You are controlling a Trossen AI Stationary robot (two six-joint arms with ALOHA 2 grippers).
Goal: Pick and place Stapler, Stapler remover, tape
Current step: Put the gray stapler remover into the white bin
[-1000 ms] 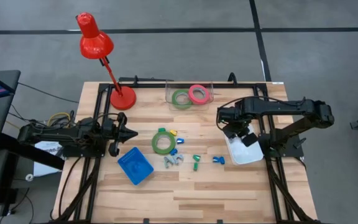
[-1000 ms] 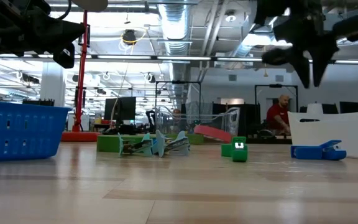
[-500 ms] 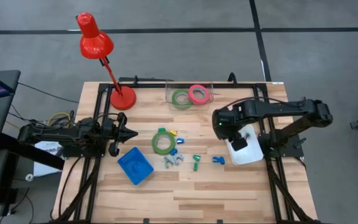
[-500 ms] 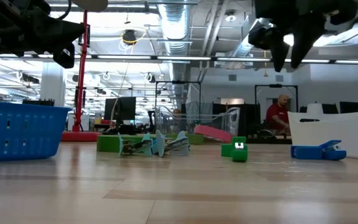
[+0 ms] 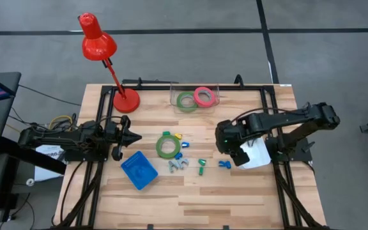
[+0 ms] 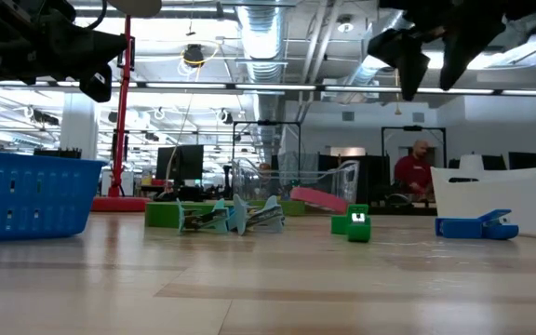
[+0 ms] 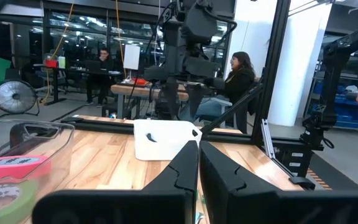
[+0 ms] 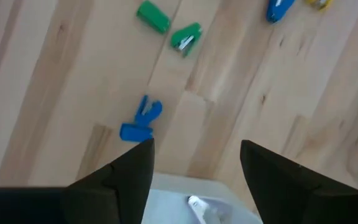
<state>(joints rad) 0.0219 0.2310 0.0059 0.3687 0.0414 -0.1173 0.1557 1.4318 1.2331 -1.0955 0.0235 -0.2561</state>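
Above the near edge of the white bin (image 5: 255, 160), my right end effector (image 5: 230, 142) hangs with its fingers (image 8: 126, 171) spread apart and nothing between them. Just past the bin on the worktop (image 5: 203, 191) lies a blue stapler, then a green one (image 8: 186, 36). One green tape ring (image 5: 166, 145) lies mid-worktop; a green ring (image 5: 186, 101) and a pink-red ring (image 5: 203, 96) sit in the clear tray (image 5: 174, 94). My left end effector (image 5: 135, 136) waits, pinched together, beside the blue basket (image 5: 138, 170).

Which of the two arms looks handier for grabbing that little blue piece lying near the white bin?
Probably the right: its open gripper hovers beside the white bin, right by the blue piece. The left gripper sits shut across the table.
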